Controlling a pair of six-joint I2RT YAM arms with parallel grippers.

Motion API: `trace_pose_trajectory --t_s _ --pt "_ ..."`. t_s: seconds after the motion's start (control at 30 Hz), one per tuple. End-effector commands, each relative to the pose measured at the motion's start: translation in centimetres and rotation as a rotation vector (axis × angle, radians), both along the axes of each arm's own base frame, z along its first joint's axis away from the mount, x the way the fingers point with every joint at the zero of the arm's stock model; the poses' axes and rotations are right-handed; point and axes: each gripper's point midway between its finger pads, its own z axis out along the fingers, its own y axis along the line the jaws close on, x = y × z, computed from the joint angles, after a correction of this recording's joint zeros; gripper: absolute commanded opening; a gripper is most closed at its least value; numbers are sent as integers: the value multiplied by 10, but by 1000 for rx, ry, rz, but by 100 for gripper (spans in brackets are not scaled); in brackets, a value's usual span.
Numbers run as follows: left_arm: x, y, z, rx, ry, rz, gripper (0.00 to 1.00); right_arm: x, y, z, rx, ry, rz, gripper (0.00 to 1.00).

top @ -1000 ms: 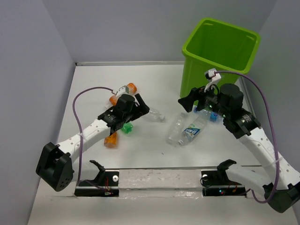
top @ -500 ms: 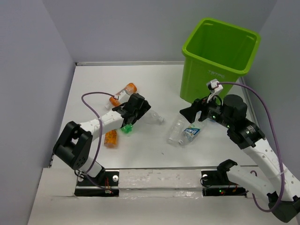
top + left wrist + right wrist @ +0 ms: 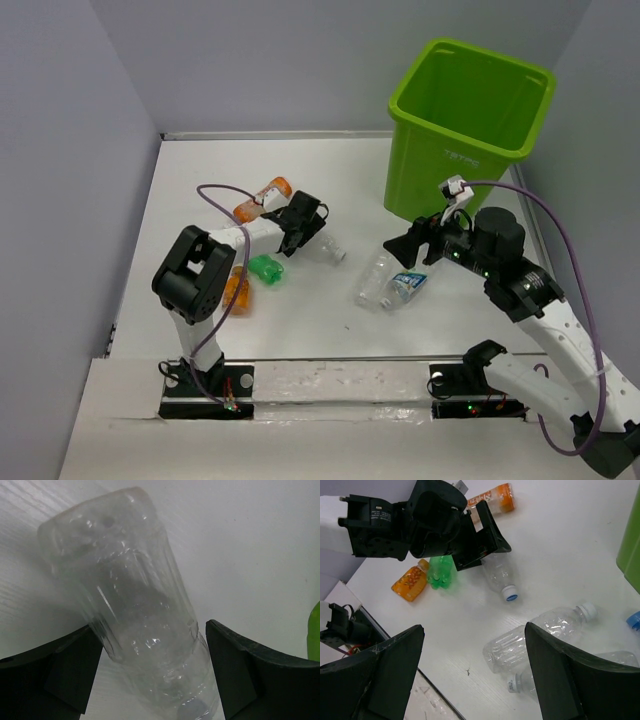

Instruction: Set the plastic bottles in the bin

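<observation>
Slippage is the risk: the clear crinkled bottle [image 3: 125, 595], lying left of the middle of the white surface [image 3: 330, 180], sits between the spread fingers of the left hand [image 3: 150, 675], and its thin ribbed wall may buckle or squirt out. The right hand [image 3: 408, 248], also spread, hovers near the lime-green bin [image 3: 440, 170] at the far right corner. Plain grey walls enclose everything.

Fig. 1. The robotics lab test cell I operate remotely. A white tabletop [image 3: 330, 170] strewn with bottles is boxed in by plain grey wall panels [image 3: 60, 150]. The left arm [image 3: 200, 275] and right arm [image 3: 540, 310] stand on a mounting rail [image 3: 340, 382] at the near edge, and a purple cable [image 3: 215, 187] loops in the open to the wrist.
</observation>
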Motion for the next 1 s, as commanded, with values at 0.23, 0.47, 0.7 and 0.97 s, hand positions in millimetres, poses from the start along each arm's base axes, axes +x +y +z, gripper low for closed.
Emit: trace_pose_trajectory --t_s 0.23,0.47,0.7,0.97 --pt "18 -8 36 -28 -100 -18 66 -1 5 6 19 -15 15 87" --pt "17 -21 175 -90 -404 -88 63 -2 -14 20 63 -58 -94 86" --pt "3 -62 366 -153 -802 -221 63 -11 -37 -17 148 41 -242 87" --pt "12 -107 499 -201 -1128 -234 63 -30 -34 -63 149 144 -202 86"
